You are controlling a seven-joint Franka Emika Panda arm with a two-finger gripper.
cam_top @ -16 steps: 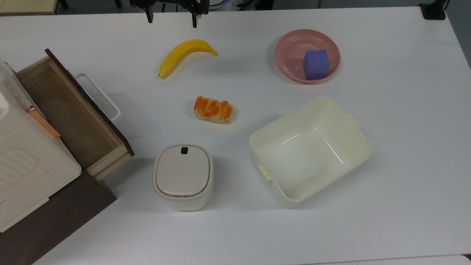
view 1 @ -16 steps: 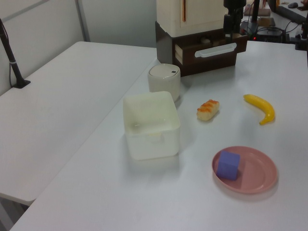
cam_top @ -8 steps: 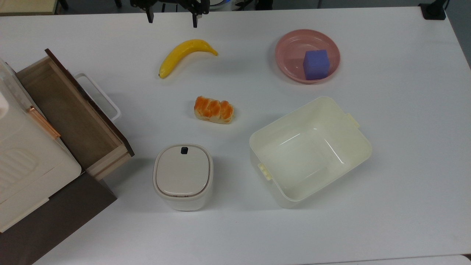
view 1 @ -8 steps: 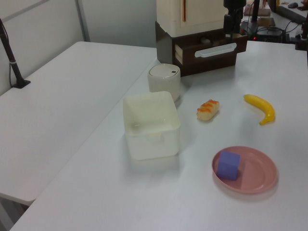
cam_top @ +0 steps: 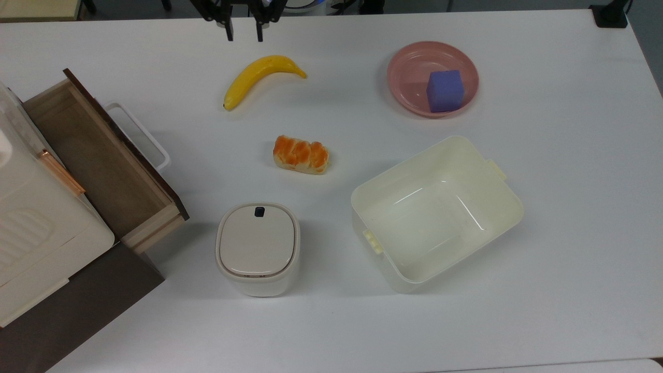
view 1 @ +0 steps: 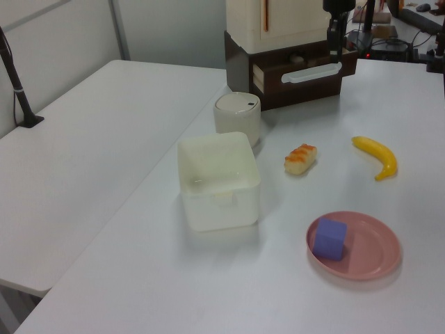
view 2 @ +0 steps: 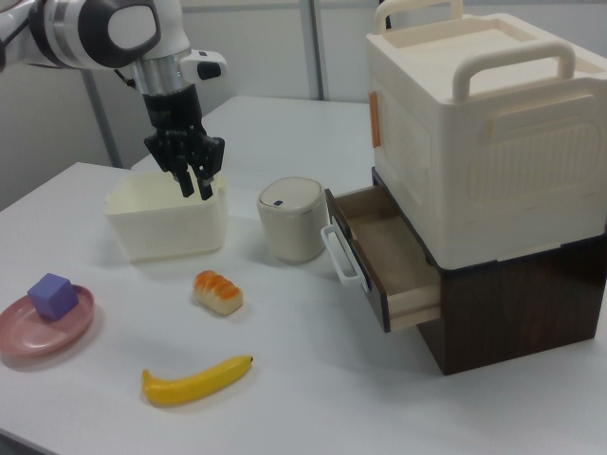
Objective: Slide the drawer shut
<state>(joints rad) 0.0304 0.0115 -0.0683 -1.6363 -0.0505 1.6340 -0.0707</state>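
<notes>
The drawer (cam_top: 98, 160) stands pulled out of the dark brown cabinet at the top view's left. Its light wooden box looks empty. Its dark front panel carries a white loop handle (cam_top: 140, 135). The drawer (view 2: 379, 248) and its handle (view 2: 340, 254) also show in the right view, and the handle (view 1: 311, 72) in the left view. My gripper (cam_top: 243, 35) hangs above the table at the top view's upper edge, beyond the banana and well apart from the drawer. Its fingers point down, open with a narrow gap and nothing between them. It also shows in the right view (view 2: 196, 188) and the left view (view 1: 336, 56).
On the white table lie a banana (cam_top: 264, 72) and a bread roll (cam_top: 301, 154). A pink plate (cam_top: 409, 57) holds a purple cube (cam_top: 444, 90). A cream tub (cam_top: 513, 207) and a lidded white bin (cam_top: 257, 247) stand nearby. A cream case (view 2: 484, 123) sits on the cabinet.
The gripper's fingers have drawn much closer together and it has shifted slightly. The drawer and the other things have not moved.
</notes>
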